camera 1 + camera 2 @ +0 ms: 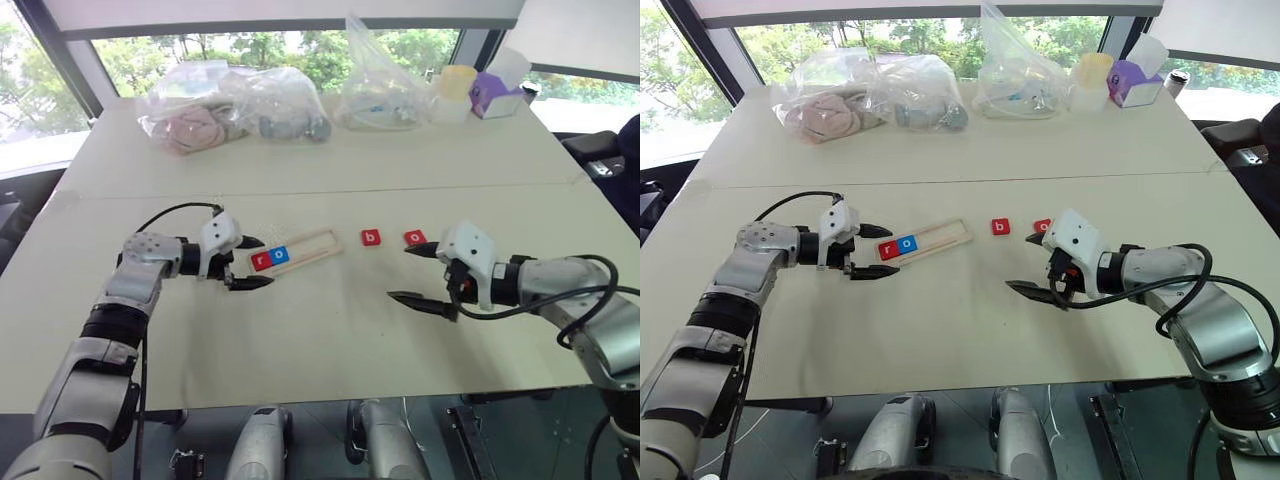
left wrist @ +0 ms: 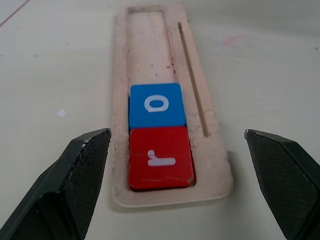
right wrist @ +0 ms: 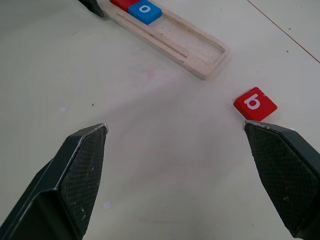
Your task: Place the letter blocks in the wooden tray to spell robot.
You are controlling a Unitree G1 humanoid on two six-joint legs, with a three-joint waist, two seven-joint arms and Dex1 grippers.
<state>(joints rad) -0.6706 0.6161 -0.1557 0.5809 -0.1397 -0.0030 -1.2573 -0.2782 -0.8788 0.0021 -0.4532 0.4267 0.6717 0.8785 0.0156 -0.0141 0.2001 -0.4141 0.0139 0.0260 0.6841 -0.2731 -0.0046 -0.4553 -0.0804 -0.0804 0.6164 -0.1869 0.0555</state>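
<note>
The wooden tray lies slantwise at mid-table. Its left end holds a red r block and a blue o block. My left gripper stands open at that end, one finger on each side of the tray's tip, holding nothing. Right of the tray a red b block and a red o block lie loose on the table. My right gripper is open and empty just in front of the red o block; its upper fingertip is close beside that block.
Clear plastic bags with stuffed items, a plastic cup and a purple tissue box line the far side of the white table. A seam crosses the tabletop behind the tray.
</note>
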